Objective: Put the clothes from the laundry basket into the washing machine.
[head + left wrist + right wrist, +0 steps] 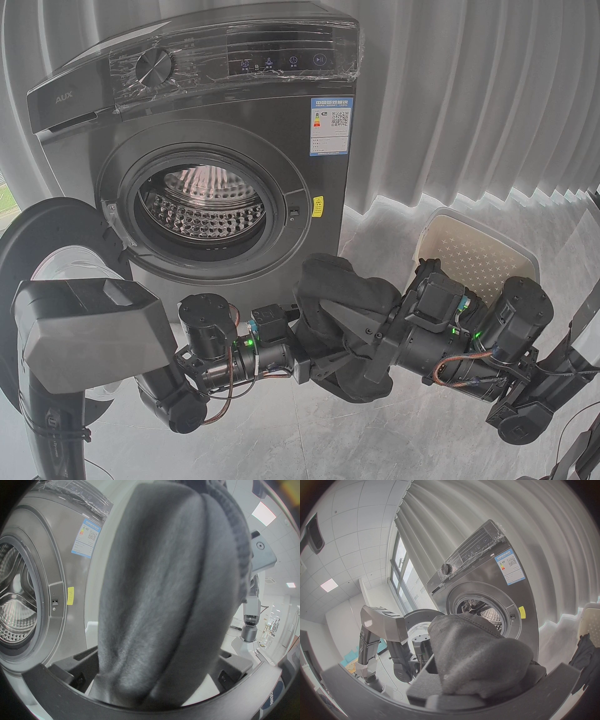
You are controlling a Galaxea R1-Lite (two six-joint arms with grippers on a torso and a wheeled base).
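Got the dark grey garment (334, 290) bunched in mid-air, off the floor (350, 437), at 5 o'clock from the drum opening (203, 206) of the washing machine (75, 150), in front of its lower panel and not inside. Straddled from 7 o'clock by the left end effector (325, 369), open around the wad; from its wrist camera, seeing the garment (168, 589) packed between both fingers (68, 667) and bulging well past them. Pinched from 4 o'clock by the right end effector (359, 337), clamped on the same garment (475, 648), heaped over and between its fingers (425, 683). Seeing both end effectors facing each other across the bundle, close together. Noting door (44, 231) swung open at 8 o'clock of the opening, with bare steel drum visible inside. Spotting laundry basket (478, 250) on the floor at 2 o'clock from the garment, against the curtain (475, 94). Also seeing more dark cloth (585, 655) hanging just beside the basket rim (592, 617) in the right wrist view.
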